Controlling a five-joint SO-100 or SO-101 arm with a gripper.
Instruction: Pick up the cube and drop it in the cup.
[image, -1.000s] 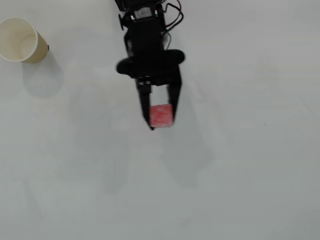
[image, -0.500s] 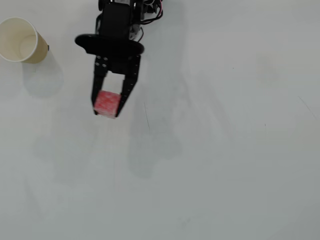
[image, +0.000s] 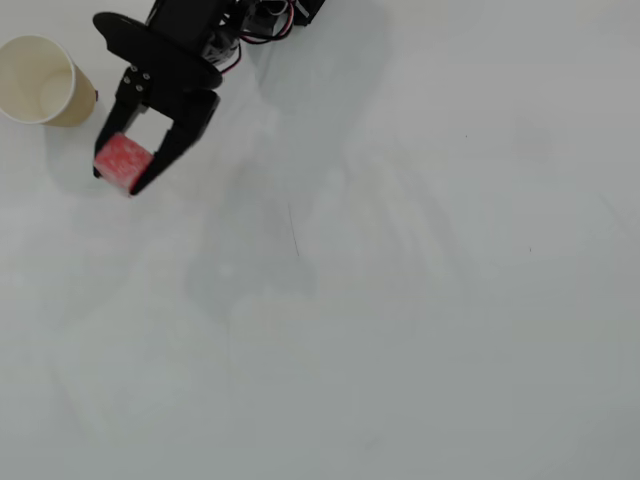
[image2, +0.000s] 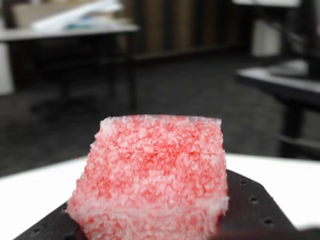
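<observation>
The white tabletop (image: 400, 300) fills the overhead view, bare from the centre out to 3, 5 and 7 o'clock, with only soft grey shadows and a thin dark scratch mark (image: 294, 230) near the middle. The black arm (image: 190, 40) comes in from the top edge at about 11 o'clock and reaches toward 7 o'clock. The cup (image: 40, 80) stands upright at the far 10 o'clock corner, its mouth open and pale inside, hard against the left edge of the view. The tool (image: 121, 178) sits just at 4 o'clock of the cup, near it but apart, its two fingers clamped on the cube (image: 124, 160), which lies between their tips. In the wrist view the cube (image2: 152, 177) fills the foreground, resting against a black perforated finger (image2: 250, 205), with dim furniture blurred behind
</observation>
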